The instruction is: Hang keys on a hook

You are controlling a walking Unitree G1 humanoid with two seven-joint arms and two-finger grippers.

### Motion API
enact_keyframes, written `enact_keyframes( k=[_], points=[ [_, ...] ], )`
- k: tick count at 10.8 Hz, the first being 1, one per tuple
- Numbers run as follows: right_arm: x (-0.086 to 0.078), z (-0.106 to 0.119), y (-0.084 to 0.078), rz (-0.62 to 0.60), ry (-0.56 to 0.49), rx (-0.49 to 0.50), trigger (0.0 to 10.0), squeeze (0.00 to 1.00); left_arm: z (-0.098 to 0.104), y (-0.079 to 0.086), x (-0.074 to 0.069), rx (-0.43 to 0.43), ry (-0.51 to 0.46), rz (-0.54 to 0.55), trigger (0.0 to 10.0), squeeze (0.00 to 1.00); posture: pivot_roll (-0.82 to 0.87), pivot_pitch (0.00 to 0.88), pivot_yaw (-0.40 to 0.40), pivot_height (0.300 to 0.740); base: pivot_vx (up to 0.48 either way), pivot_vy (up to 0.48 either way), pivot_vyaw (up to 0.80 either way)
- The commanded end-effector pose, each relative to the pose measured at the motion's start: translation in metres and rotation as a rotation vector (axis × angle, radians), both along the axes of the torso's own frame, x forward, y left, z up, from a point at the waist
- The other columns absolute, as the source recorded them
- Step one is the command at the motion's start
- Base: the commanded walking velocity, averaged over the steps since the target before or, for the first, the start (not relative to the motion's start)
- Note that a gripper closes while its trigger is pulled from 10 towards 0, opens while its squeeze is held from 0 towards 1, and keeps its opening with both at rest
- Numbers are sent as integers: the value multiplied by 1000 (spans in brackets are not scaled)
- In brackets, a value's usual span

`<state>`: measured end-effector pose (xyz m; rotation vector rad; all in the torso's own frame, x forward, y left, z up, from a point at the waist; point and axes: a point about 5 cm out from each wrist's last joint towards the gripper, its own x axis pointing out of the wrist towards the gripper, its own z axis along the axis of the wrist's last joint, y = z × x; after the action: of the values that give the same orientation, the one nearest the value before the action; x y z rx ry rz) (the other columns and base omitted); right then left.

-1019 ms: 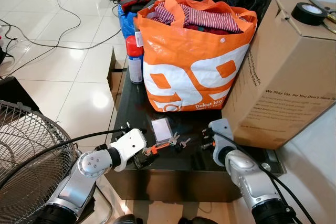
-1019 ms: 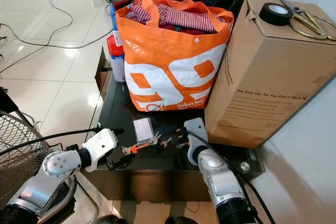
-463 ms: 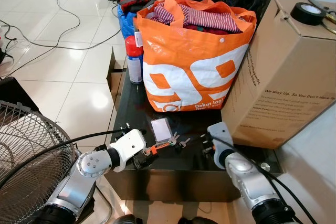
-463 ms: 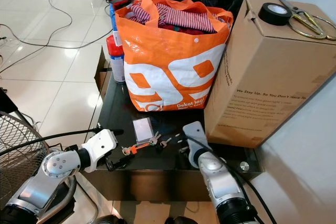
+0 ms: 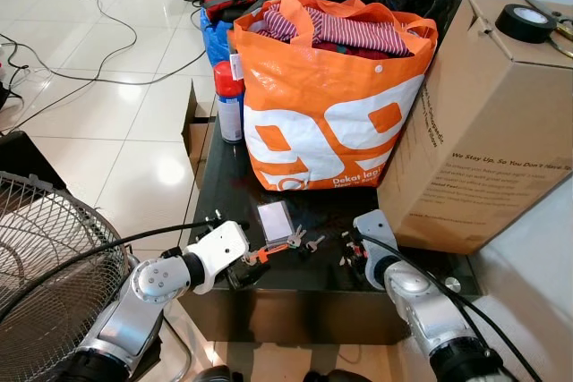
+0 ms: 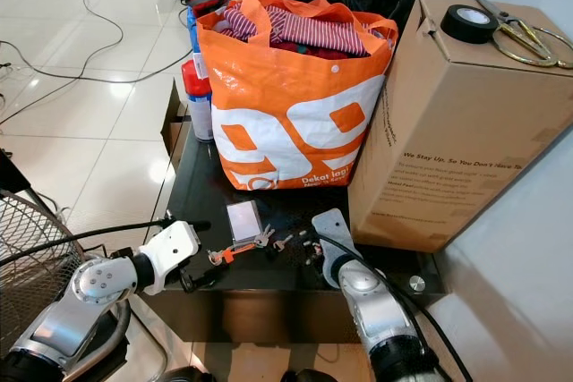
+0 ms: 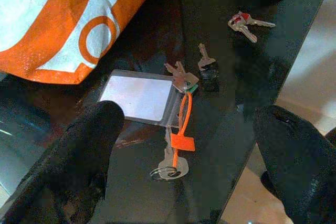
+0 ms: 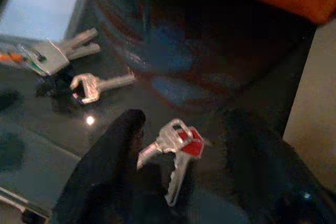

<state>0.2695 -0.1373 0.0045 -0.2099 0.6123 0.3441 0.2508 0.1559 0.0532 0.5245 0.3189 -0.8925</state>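
Note:
On the black glossy table (image 5: 231, 196) lie a key bunch with an orange tag (image 5: 267, 251), a single key (image 5: 314, 242) and a pair of red-capped keys (image 8: 177, 141). A clear card holder (image 5: 275, 219) is tied to the bunch. My left gripper (image 5: 238, 272) stands open at the table's front edge, just short of the orange tag (image 7: 181, 141). My right gripper (image 5: 351, 249) is open low over the table, its fingers (image 8: 111, 170) on either side of the red-capped keys. No hook is seen.
A full orange bag (image 5: 332, 123) stands behind the keys, a big cardboard box (image 5: 495, 127) with a tape roll (image 5: 525, 22) to the right. A spray can (image 5: 230, 101) is at the table's left edge, a fan (image 5: 45, 266) on the floor to the left.
My right gripper has shifted slightly along the table's front by the red-capped keys. The left gripper and the keys have stayed put.

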Motion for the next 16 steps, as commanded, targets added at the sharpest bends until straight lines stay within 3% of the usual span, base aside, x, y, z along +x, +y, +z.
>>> enact_keyframes(
  k=[1,2,3,4,5,8,10,12,16],
  points=[
    [-1,-7,-4,-38,53,3,10000,1000,-2,0,-3,9,9,-2,10000,533,-14,76,-66,740,0,0,0],
    [1,-13,-4,-147,109,62,10000,918,-2,1,-4,11,11,-4,10000,529,-11,86,-66,740,0,0,0],
    [2,-16,-3,-189,129,93,10000,71,-2,2,-6,14,13,-6,10000,533,-5,98,-66,740,0,0,0],
    [5,-18,4,-233,158,158,10000,0,-3,4,-9,22,21,-10,10000,533,0,111,-68,740,0,0,0],
    [6,-18,9,-250,174,206,10000,0,-3,7,-13,26,26,-10,10000,533,4,120,-73,740,0,0,0],
    [7,-20,10,-264,188,221,10000,0,-3,8,-16,28,32,-3,10000,533,5,129,-82,740,0,0,0],
    [5,-23,11,-240,184,159,10000,0,-3,8,-16,27,33,0,10000,533,3,128,-83,740,0,0,0],
    [-1,-29,18,-236,216,108,0,0,-3,7,-16,31,31,-4,10000,529,4,129,-82,740,0,0,0],
    [-6,-36,18,-252,264,116,0,0,-3,6,-15,37,31,-10,10000,533,6,114,-77,740,0,0,0]
  ],
)
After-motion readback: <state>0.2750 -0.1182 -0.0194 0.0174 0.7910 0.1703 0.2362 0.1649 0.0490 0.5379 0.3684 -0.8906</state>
